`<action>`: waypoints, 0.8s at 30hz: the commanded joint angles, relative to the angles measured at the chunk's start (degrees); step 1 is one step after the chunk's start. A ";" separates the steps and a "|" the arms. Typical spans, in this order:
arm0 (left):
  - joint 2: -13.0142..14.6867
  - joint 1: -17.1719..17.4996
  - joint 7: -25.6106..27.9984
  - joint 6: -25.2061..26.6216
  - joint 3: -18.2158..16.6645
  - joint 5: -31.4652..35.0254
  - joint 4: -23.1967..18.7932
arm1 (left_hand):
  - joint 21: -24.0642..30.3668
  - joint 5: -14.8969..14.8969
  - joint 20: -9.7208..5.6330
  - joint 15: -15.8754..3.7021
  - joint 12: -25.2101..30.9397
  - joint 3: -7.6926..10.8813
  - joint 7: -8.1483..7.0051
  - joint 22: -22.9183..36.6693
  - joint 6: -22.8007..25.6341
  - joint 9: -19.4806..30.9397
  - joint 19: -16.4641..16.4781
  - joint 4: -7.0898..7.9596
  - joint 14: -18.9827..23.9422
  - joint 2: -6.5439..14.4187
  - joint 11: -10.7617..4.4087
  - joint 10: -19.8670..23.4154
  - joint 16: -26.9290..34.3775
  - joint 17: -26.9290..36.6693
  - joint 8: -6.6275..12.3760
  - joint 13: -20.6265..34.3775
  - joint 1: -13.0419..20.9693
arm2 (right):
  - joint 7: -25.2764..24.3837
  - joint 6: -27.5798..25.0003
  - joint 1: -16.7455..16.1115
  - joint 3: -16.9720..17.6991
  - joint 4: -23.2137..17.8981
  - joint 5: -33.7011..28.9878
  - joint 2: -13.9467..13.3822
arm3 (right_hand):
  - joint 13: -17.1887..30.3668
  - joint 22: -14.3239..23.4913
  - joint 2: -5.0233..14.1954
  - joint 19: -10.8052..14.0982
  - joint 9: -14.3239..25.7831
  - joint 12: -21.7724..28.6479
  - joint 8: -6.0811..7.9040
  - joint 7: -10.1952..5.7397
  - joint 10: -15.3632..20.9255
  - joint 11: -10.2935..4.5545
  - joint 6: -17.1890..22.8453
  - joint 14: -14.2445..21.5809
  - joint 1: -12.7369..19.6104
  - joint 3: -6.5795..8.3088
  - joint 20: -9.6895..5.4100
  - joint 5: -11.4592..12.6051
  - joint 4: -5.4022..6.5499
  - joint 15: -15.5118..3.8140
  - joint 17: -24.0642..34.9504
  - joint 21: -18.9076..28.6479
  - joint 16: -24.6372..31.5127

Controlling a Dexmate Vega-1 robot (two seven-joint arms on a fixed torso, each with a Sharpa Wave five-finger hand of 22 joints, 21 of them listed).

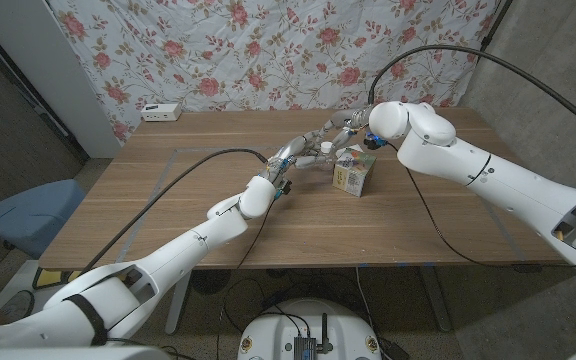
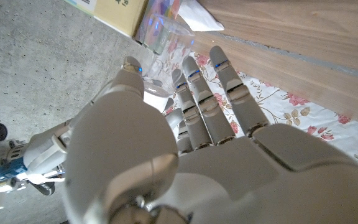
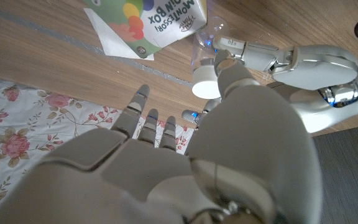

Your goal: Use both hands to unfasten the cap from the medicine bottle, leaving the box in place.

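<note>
One bottle (image 1: 324, 156) (white cap (image 3: 205, 81)), one box (image 1: 353, 172).

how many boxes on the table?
2: a colourful printed cardboard box near the table's middle, beside the clear medicine bottle; a small white box at the far left edge. None seem hidden.

Left hand (image 1: 303, 152) and right hand (image 1: 353, 128) reach together just behind the box (image 1: 352, 173), left fingers closed around the bottle (image 3: 205, 45).

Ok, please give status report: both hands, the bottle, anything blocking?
Left hand holds clear plastic medicine bottle. Right hand fingers at its white round cap, cap still on. Colourful cardboard box close beside, not blocking.
</note>
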 commanded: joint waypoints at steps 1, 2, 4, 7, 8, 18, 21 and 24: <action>-0.47 -0.35 1.16 -1.43 0.24 0.51 1.33 | -0.23 0.34 0.02 -2.20 0.20 0.52 -0.40 0.14 -0.17 0.23 -0.08 -0.16 0.34 0.19 -2.35 2.50 0.02 0.18 -0.09 0.17 0.11 | 0.88 -1.08 1.24 -0.18 0.11 1.99 -0.29 | 0.19 0.26 -0.07 -0.25 0.24 0.07 -0.38 0.41 -0.42 0.16 -0.57 -0.66 -0.80 -0.07 0.08 -0.09 0.68 0.25 0.15 0.05 -0.10; -0.54 -0.39 1.25 -1.62 0.27 0.53 1.51 | -0.25 0.34 0.02 -2.22 0.17 0.54 -0.40 0.14 -0.21 0.23 -0.12 -0.17 0.27 0.20 -2.29 2.41 0.00 0.18 -0.09 0.17 0.12 | 0.94 -1.17 1.35 -0.20 0.11 2.16 -0.31 | 0.19 0.26 -0.08 -0.24 0.25 0.08 -0.41 0.59 -0.45 0.17 -0.61 -0.66 -0.90 -0.11 0.09 -0.10 0.71 0.27 0.15 0.06 -0.09; -0.60 -0.45 1.26 -1.76 0.33 0.56 1.69 | -0.24 0.34 0.01 -2.18 0.22 0.57 -0.51 0.13 -0.35 0.23 -0.12 -0.21 0.26 0.17 -2.28 2.50 0.00 0.18 -0.10 0.17 0.15 | 0.89 -1.19 1.50 -0.20 0.16 2.51 -0.39 | 0.19 0.26 -0.10 -0.35 0.27 0.14 -0.50 1.22 -0.52 0.30 -0.64 -0.79 -1.33 -0.24 0.09 -0.10 0.85 0.33 0.15 0.06 -0.09; -0.73 -0.53 1.38 -2.06 0.39 0.59 1.99 | -0.27 0.34 -0.01 -2.18 0.19 0.60 -0.65 0.13 -0.54 0.22 -0.19 -0.24 0.25 0.15 -2.25 2.42 0.01 0.18 -0.13 0.17 0.17 | 0.85 -1.25 1.70 -0.12 0.30 3.19 -0.45 | 0.19 0.26 -0.09 -0.37 0.31 0.19 -0.56 2.11 -0.63 0.42 -0.58 -0.89 -1.82 -0.40 0.13 -0.11 1.03 0.52 0.15 0.08 -0.07; -0.76 -0.55 1.46 -2.14 0.41 0.64 2.08 | -0.27 0.34 -0.04 -2.18 0.19 0.61 -0.64 0.13 -0.64 0.22 -0.20 -0.24 0.21 0.14 -2.27 2.41 0.00 0.18 -0.15 0.17 0.17 | 0.80 -1.24 1.72 -0.04 0.34 3.49 -0.48 | 0.19 0.26 -0.09 -0.35 0.33 0.23 -0.53 2.55 -0.66 0.45 -0.39 -0.91 -2.12 -0.50 0.11 -0.12 1.12 0.52 0.13 0.11 -0.04; -1.10 -0.97 1.43 -3.03 0.57 0.57 3.04 | -0.28 0.32 -0.07 -2.25 0.25 0.72 -0.97 0.12 -1.56 0.21 -0.29 -0.27 0.18 0.11 -2.33 2.49 0.03 0.18 -0.28 0.18 0.15 | 0.43 -0.89 2.09 0.32 0.53 5.82 -1.06 | 0.19 0.24 -0.31 0.06 0.50 0.56 -0.95 4.66 -0.41 1.16 -0.81 -0.74 -4.53 -1.49 0.39 -0.18 1.97 1.00 0.09 0.30 0.18; -1.31 -1.20 1.42 -3.46 0.66 0.54 3.56 | -0.28 0.31 -0.05 -2.28 0.28 0.75 -0.65 0.11 -1.94 0.21 -0.31 -0.27 0.34 0.10 -2.35 2.54 0.09 0.18 -0.33 0.18 0.12 | 0.32 -1.15 2.24 0.29 0.50 6.21 -1.22 | 0.19 0.23 -0.51 0.06 0.59 0.67 -1.17 6.12 -0.33 1.38 -1.13 -0.72 -6.00 -2.13 0.38 -0.14 2.48 1.12 0.08 0.29 0.25; -1.47 -1.43 1.38 -3.91 0.75 0.52 4.05 | -0.28 0.31 -0.07 -2.27 0.26 0.79 -0.37 0.11 -2.24 0.21 -0.33 -0.26 0.21 0.11 -2.26 2.46 0.05 0.18 -0.32 0.18 0.08 | -0.05 -1.14 2.17 0.48 0.40 6.80 -1.40 | 0.19 0.23 -0.64 0.14 0.63 0.71 -1.28 6.76 -0.32 1.58 -1.30 -0.70 -6.68 -2.44 0.41 -0.10 2.70 1.19 0.07 0.32 0.28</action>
